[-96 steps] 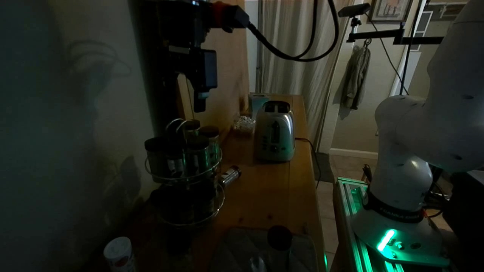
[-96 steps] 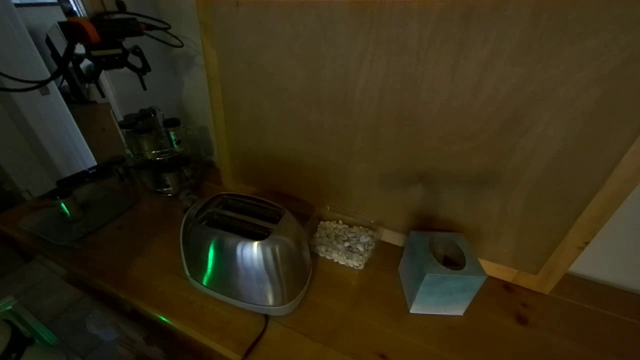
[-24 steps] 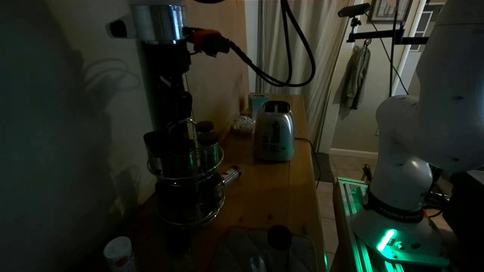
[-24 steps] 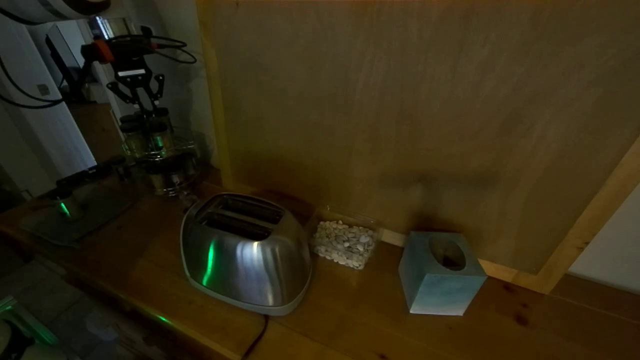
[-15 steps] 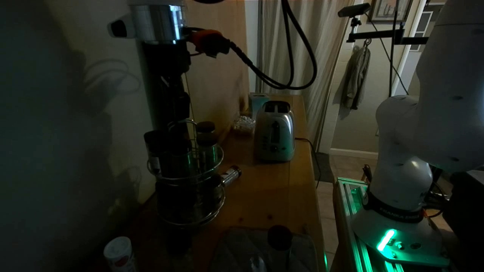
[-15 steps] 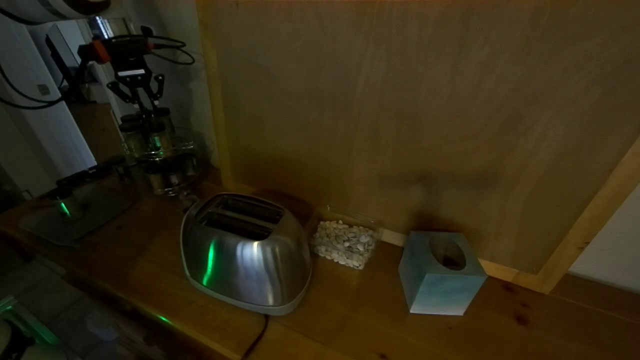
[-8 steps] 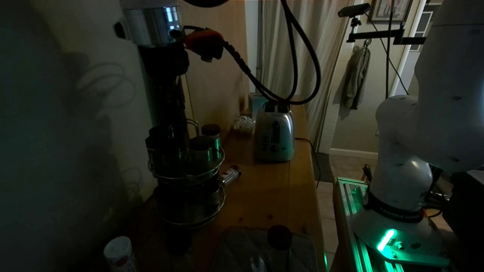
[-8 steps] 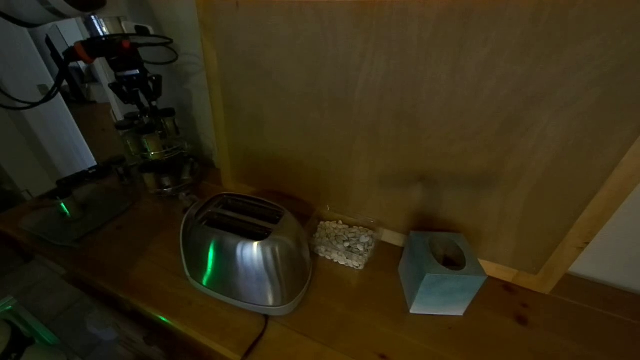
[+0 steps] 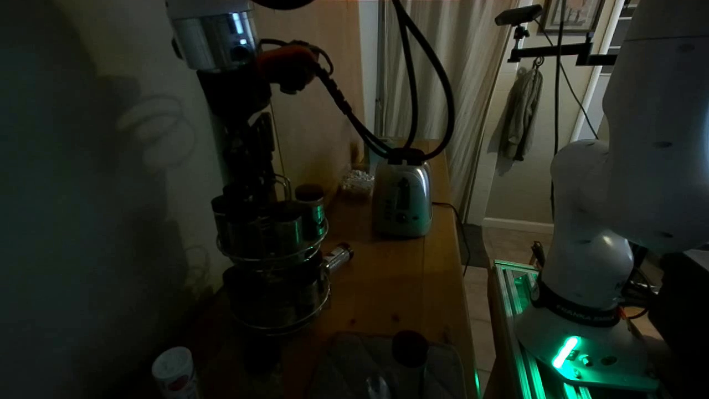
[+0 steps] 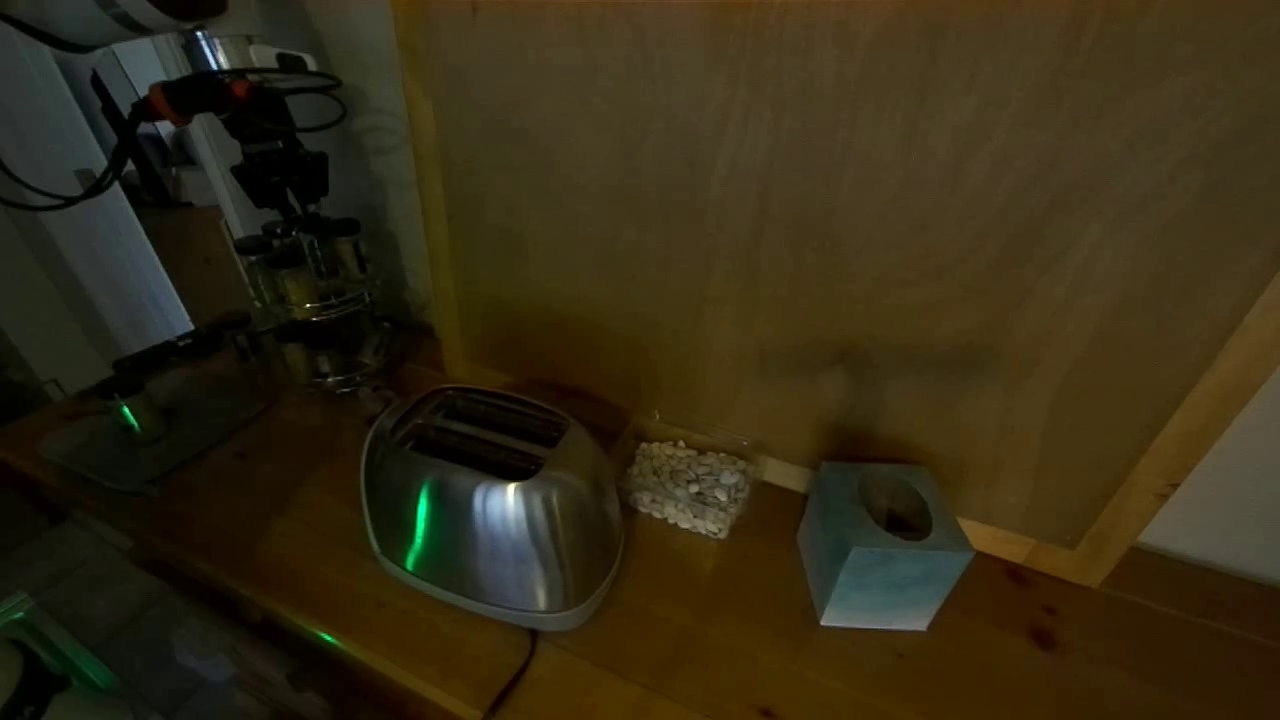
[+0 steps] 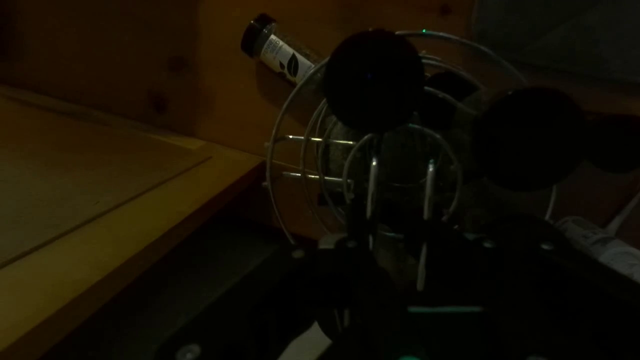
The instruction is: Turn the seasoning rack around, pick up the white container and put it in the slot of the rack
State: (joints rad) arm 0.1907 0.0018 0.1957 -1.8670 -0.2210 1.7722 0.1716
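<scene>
The dark, tiered seasoning rack (image 9: 275, 259) stands on the counter, ringed with dark-lidded jars. My gripper (image 11: 389, 220) is down at its top, the fingers closed about the two wires of the looped handle (image 11: 429, 190); the tips are very dark. From an exterior view the gripper (image 10: 300, 208) points straight down among the upper lids. Bare wires mark a slot (image 11: 320, 141) of the upper tier, on the side toward the wooden board. The white container (image 9: 174, 370) stands upright on the counter by the wall, apart from rack and gripper.
A labelled spice jar (image 11: 285, 57) lies on its side against the rack's foot. Another jar (image 9: 410, 352) stands on a grey mat (image 9: 346, 360). Farther along are the toaster (image 10: 490, 530), a box of pebbles (image 10: 690, 485) and a tissue box (image 10: 885, 560). The wooden board (image 11: 125, 200) rises close beside the rack.
Several seconds ago the gripper hung open above the rack; it has come down and closed on the handle. Over the last second the wrist has twisted and the upper jars have turned with it.
</scene>
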